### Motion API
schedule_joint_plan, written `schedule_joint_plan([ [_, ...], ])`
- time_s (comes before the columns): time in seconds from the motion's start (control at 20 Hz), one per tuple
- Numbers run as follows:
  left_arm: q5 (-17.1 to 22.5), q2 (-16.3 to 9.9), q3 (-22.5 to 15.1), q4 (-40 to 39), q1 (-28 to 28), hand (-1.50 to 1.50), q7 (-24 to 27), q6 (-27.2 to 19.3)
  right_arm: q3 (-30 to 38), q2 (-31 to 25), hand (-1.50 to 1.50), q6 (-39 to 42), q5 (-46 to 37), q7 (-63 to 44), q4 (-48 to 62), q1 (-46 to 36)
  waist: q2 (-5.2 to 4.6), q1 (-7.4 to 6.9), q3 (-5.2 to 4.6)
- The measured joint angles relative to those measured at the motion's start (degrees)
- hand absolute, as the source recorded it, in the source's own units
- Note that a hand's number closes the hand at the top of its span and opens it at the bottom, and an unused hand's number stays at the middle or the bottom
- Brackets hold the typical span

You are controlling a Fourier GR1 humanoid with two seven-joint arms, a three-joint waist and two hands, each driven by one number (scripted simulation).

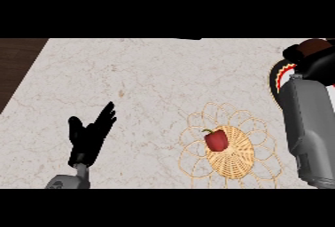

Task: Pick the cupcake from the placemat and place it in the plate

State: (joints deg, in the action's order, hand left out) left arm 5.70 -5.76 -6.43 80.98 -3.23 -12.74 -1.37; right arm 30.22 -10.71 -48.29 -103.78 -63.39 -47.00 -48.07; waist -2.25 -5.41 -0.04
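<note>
Landmark: round woven wicker placemat (228, 150) on pale marble counter (150, 80). Red bell pepper (216, 140) sits on it. Black-rimmed plate (277, 80) behind-right of it, left hand (88, 135) well left.

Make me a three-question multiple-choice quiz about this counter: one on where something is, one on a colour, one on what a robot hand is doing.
1. Where is the pepper?
A. on the woven placemat
B. on bare counter
C. in the left robot hand

2. What colour is the pepper?
A. green
B. red
C. yellow

3. What is the left robot hand doing?
A. holding the pepper
B. resting open, holding nothing
C. pressing on the placemat

Answers:
A, it sits at the mat's woven centre.
B, red with a green stem.
B, fingers straight, apart from everything.
</note>
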Motion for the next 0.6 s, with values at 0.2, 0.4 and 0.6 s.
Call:
schedule_joint_plan([
  [0.2, 0.26, -0.25, 0.58, -0.17, -0.01, 0.00, -0.49, -0.09, 4.75, -0.76, 1.50, -2.69, -6.57, -1.14, 0.16, 1.80, 0.15, 0.77, 0.09],
  [0.4, 0.38, -0.10, 0.81, -0.18, 0.36, 0.00, -0.60, -0.28, 9.57, -1.06, 1.50, -5.71, -10.84, -1.63, 0.94, 3.27, 0.47, 1.42, 0.15],
  [0.6, 0.26, -0.16, 1.01, -0.12, 0.56, 0.00, -0.53, -0.43, 14.17, -1.95, 1.50, -10.03, -12.49, -0.84, 3.12, 4.82, 0.68, 1.96, 0.20],
])
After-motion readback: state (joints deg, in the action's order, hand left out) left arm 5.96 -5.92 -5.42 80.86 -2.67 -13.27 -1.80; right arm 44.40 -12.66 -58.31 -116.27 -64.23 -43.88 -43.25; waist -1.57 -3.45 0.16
